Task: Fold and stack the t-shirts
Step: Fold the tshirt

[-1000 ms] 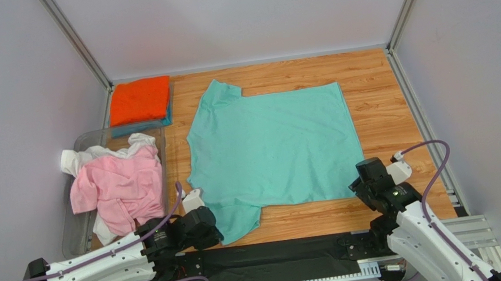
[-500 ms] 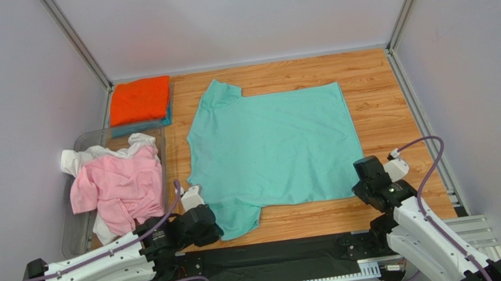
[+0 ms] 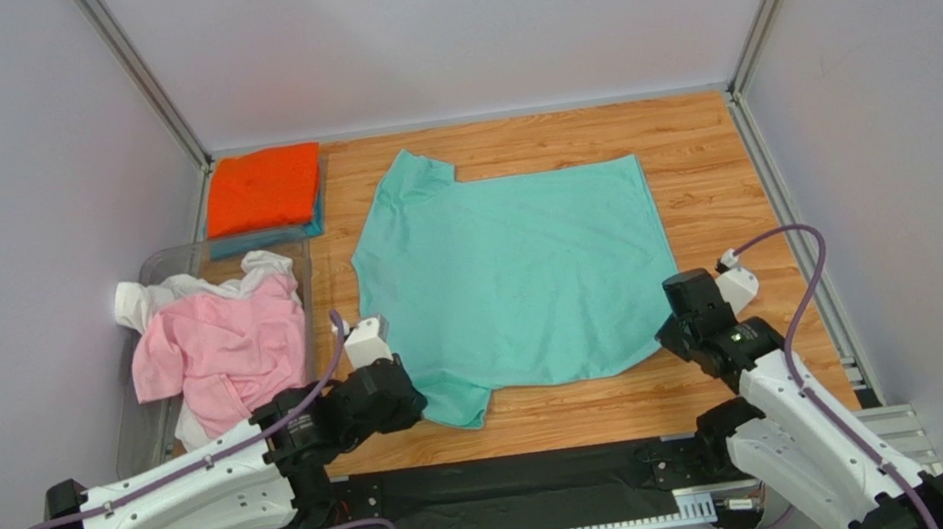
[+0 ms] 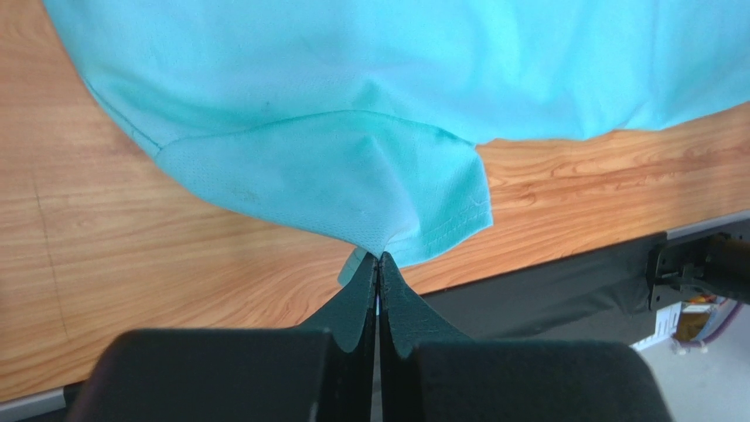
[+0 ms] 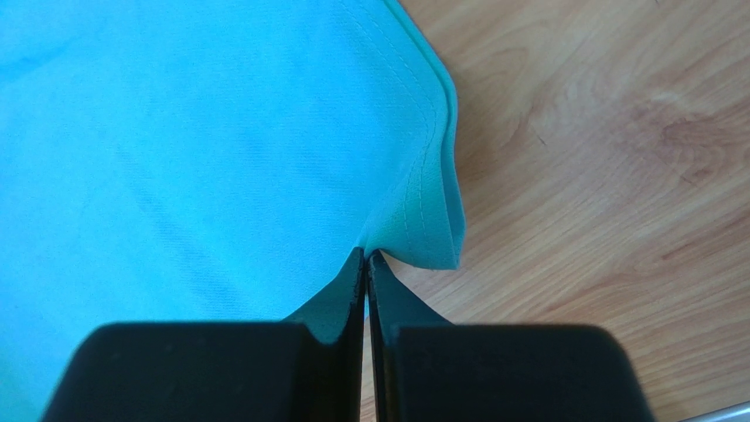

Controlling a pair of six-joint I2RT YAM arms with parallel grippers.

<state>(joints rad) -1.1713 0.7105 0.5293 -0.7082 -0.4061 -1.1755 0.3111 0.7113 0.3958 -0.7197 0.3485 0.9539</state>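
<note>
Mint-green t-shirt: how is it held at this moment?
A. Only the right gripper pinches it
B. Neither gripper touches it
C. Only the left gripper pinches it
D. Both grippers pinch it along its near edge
D: the left gripper is shut on the near sleeve of the mint-green t-shirt, and the right gripper is shut on its near hem corner, as each wrist view shows.

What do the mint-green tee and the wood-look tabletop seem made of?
The mint-green t-shirt looks like soft matte knit, probably cotton: fine textured weave, stitched hem, puckers at its near corners. The tabletop reads as wood or wood-print laminate, low sheen: grain lines and knots show, which one is unclear.
</note>
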